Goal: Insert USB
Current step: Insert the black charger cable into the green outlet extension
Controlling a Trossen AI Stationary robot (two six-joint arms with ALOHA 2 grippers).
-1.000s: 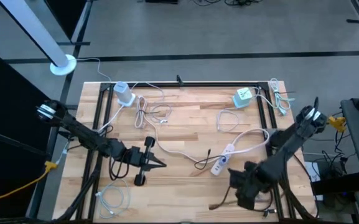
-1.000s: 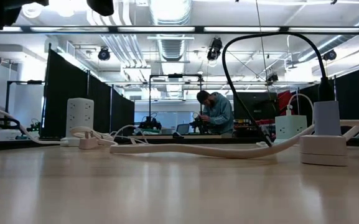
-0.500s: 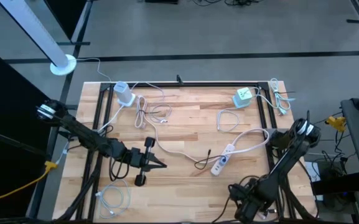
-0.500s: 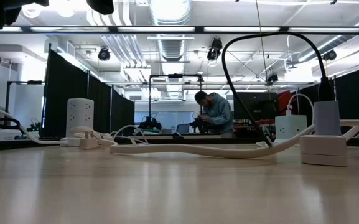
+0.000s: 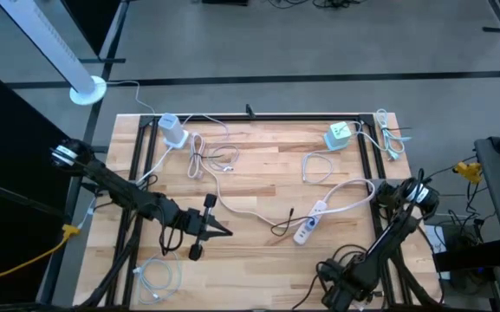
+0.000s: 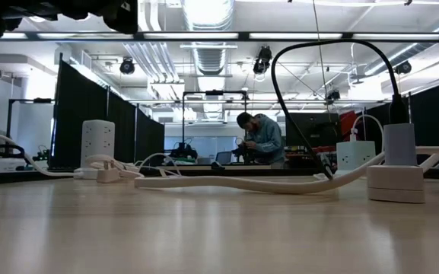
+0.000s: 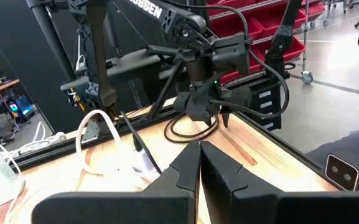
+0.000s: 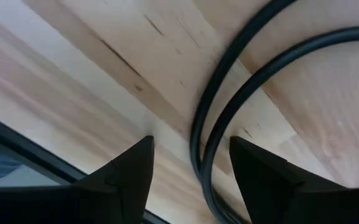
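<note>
My right gripper is half open, fingers on either side of two loops of black cable lying on the wood just under me; whether I touch it I cannot tell. In the high view that gripper sits at the bottom edge of the frame, right of centre, by the table's near rim, with my right arm stretched in a straight line up and to the right toward its base at the right edge.

My left gripper is pinched shut, the two fingers pressed together with nothing between them. In the high view it points right, left of centre in the lower half, the arm running up-left to its base at the table's left side, elbow low.

The white power strip lies slanted, right of centre, between my two grippers and apart from both. A black plug on a thin cable rests just to its left. Two chargers, one at upper left and one at upper right, stand well away.
</note>
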